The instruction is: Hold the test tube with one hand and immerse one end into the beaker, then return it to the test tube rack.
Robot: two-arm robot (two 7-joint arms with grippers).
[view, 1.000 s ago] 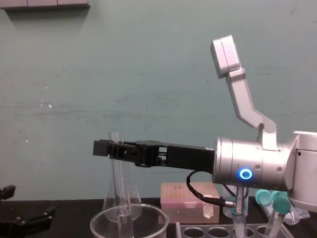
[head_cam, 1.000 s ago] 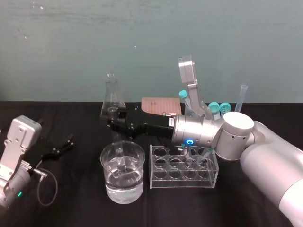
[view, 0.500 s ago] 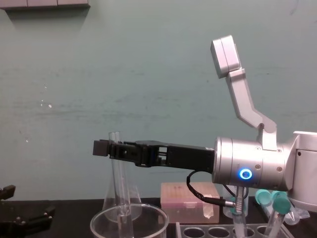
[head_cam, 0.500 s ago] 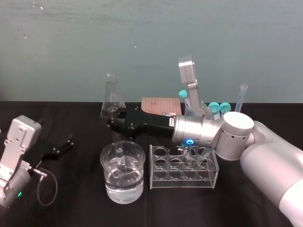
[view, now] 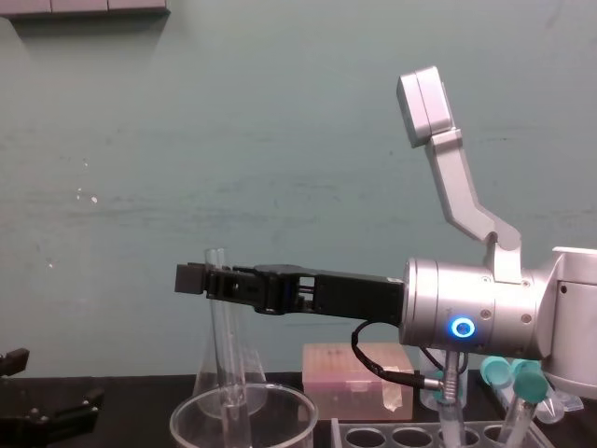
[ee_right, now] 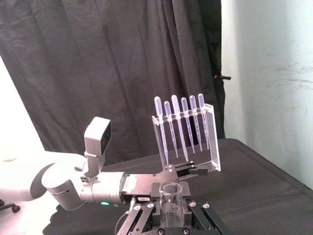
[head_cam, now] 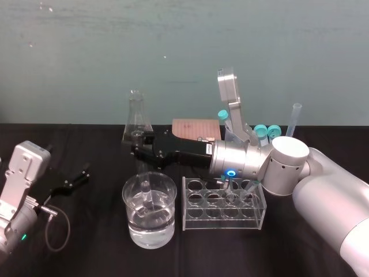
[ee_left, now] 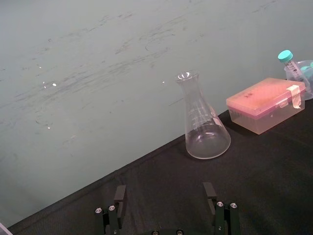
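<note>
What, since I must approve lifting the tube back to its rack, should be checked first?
1. Grip: right gripper is shut on the long clear glass test tube near its top: ok.
2. Tube stands upright inside the wide clear glass beaker: ok.
3. Tube's lower end below the liquid surface: cannot tell.
4. Clear plastic test tube rack, beside the beaker, has free holes in its front row: ok.
5. Left gripper is open, parked low at the left, apart from the beaker: ok.
</note>
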